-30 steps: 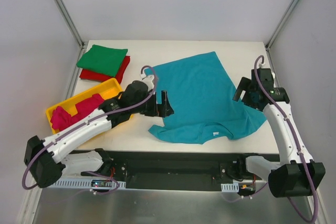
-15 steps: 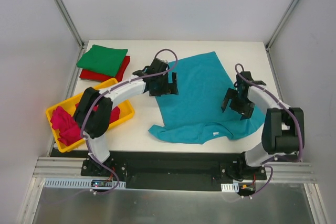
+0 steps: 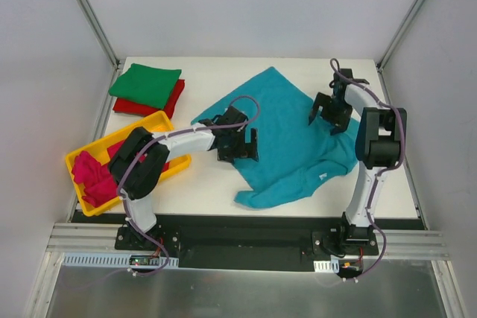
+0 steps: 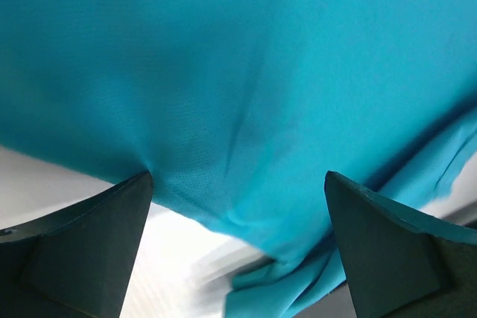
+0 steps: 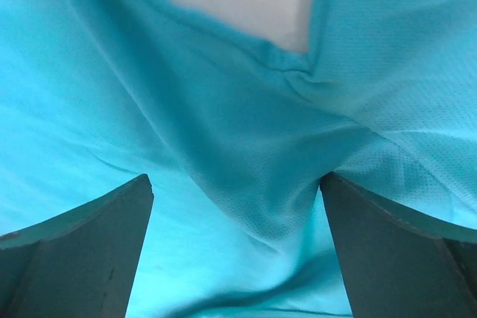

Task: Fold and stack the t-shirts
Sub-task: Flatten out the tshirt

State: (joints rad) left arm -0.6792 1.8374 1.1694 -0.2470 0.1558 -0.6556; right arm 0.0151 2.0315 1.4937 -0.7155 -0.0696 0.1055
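A teal-blue t-shirt (image 3: pixel 287 135) lies spread and wrinkled in the middle of the white table. My left gripper (image 3: pixel 238 147) stands open at its left edge, fingertips down on the cloth; in the left wrist view the teal cloth (image 4: pixel 246 72) fills the frame above a strip of table. My right gripper (image 3: pixel 328 113) is open on the shirt's upper right part, and a ridge of cloth (image 5: pixel 253 176) bunches between its fingers. A folded green t-shirt (image 3: pixel 147 83) rests on a folded red t-shirt (image 3: pixel 174 100) at the back left. Magenta-pink t-shirts (image 3: pixel 91 173) lie crumpled in a tray.
The yellow plastic tray (image 3: pixel 160 118) sits at the left, near my left arm's elbow. Metal frame posts rise at the table's back corners. The black base rail runs along the near edge.
Both arms have swept across the teal shirt. It has been dragged and turned: its far corner now lies further left, its near edge has shifted right. Both grippers stayed open.
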